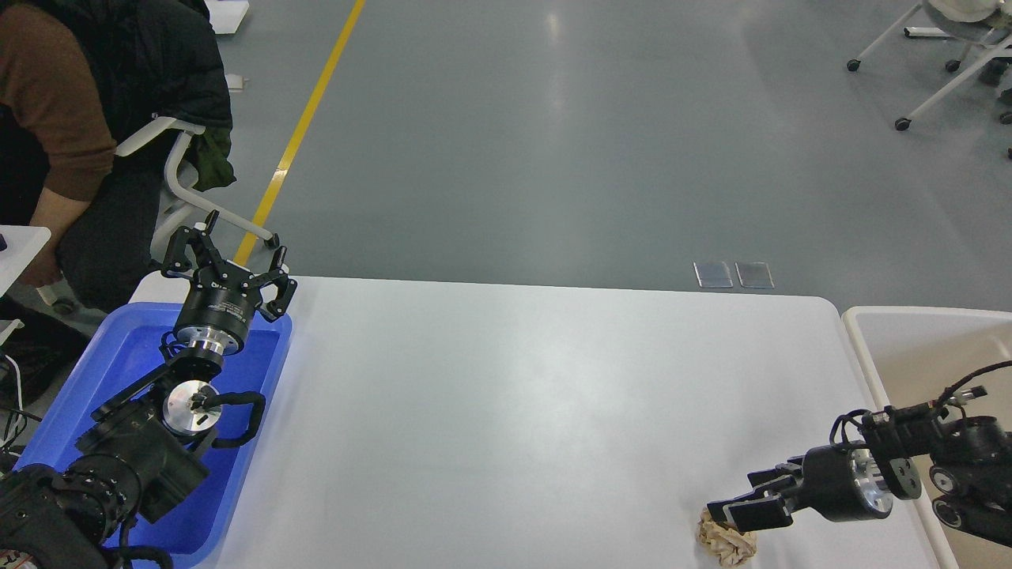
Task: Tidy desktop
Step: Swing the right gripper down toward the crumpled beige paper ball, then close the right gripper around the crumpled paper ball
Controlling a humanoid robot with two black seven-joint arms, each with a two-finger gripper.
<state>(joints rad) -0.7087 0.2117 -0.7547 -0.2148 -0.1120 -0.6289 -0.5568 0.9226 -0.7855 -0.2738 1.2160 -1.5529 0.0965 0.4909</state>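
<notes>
The white desktop (506, 395) fills the middle of the head view. A crumpled beige paper ball (726, 544) lies on it near the front right edge. My right gripper (731, 510) is open, just above the ball, and its fingers cover the ball's top. I cannot tell whether they touch it. My left gripper (229, 261) is open and empty, held up over the far end of the blue tray (118, 371) at the left.
A beige white-rimmed bin (909, 332) stands beside the desktop's right edge. A person in a brown sleeve sits on a chair (178, 174) at the far left. Grey floor with a yellow line lies beyond the table.
</notes>
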